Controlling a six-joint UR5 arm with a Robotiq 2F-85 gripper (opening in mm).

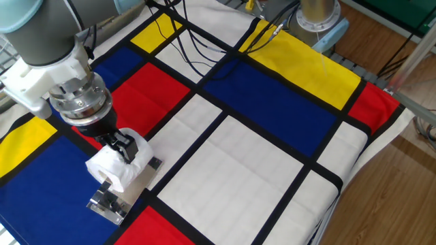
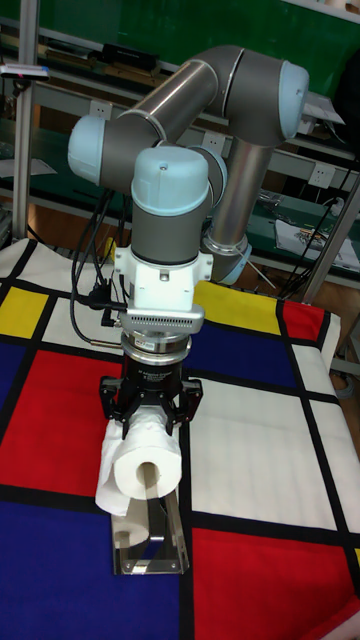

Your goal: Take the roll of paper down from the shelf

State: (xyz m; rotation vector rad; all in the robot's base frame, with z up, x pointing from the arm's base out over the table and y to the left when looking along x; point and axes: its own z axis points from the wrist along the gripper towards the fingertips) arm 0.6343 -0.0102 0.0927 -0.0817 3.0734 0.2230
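Observation:
The roll of paper (image 1: pixel 117 168) is white and bumpy and lies on its side on top of the shelf (image 1: pixel 107 203), a small shiny metal stand near the cloth's front left corner. In the tall fixed view the roll (image 2: pixel 143 468) faces the camera with its hollow core showing, and the shelf (image 2: pixel 150 556) slopes down below it. My gripper (image 1: pixel 123 150) comes straight down onto the roll. Its black fingers (image 2: pixel 113 404) press into both sides of the roll's upper part, so the gripper (image 2: pixel 150 428) is shut on it. A loose flap of paper hangs at the roll's left.
The table is covered by a cloth of red, blue, yellow and white blocks (image 1: pixel 252 156). Black cables (image 1: pixel 178 35) lie across its far side. A metal post on a pale base (image 1: pixel 319 19) stands at the far edge. The table's right edge (image 1: pixel 354 170) drops to a wooden floor.

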